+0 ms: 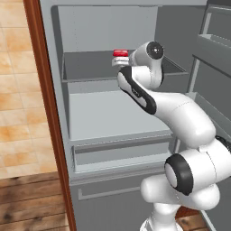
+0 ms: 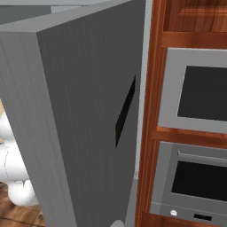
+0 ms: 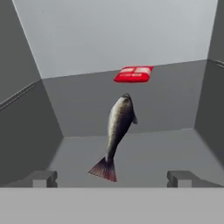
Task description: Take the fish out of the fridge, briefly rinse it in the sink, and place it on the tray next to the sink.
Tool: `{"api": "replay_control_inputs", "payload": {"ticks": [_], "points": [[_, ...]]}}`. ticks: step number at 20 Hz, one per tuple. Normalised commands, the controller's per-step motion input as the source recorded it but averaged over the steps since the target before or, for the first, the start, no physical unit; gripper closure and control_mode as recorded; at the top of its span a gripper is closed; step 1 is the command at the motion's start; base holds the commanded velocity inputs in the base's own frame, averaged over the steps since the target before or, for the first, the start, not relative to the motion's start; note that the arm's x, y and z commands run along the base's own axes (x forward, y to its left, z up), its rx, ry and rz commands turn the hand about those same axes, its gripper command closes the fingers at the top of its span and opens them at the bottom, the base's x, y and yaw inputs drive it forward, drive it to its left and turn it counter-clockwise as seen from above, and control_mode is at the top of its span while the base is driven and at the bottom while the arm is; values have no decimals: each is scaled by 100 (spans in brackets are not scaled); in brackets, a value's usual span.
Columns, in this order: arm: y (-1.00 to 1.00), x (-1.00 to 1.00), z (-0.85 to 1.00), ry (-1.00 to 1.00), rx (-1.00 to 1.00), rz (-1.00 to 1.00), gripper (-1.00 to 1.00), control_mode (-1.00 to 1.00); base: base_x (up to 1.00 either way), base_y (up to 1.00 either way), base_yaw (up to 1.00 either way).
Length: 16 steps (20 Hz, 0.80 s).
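The fridge stands open, and my arm reaches in over its upper shelf. On that shelf lies the fish, slim and dark grey with a pale belly, its head toward the back wall and its reddish forked tail toward me. My gripper is open, with one fingertip at the left and the other at the right. The tail sits just ahead of the gap between them, untouched. The sink and the tray are out of view.
A flat red packet lies behind the fish near the back wall. The open fridge door is close on the right, with its bins. Built-in ovens sit in wooden cabinets beyond it.
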Motion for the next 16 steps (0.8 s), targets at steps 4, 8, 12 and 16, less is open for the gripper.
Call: {"api": "replay_control_inputs", "payload": {"ticks": [4, 8, 12, 16], "points": [[0, 17, -33, 7, 0, 0, -100, -100, 0, 0, 0], [0, 29, -2, 0, -1, 0, -100, -100, 0, 0, 0], [0, 42, -16, 0, -5, 0, -100, -100, 0, 0, 0], [1, 41, -40, 3, -8, 0, 100, -100, 0, 0, 0]]}}
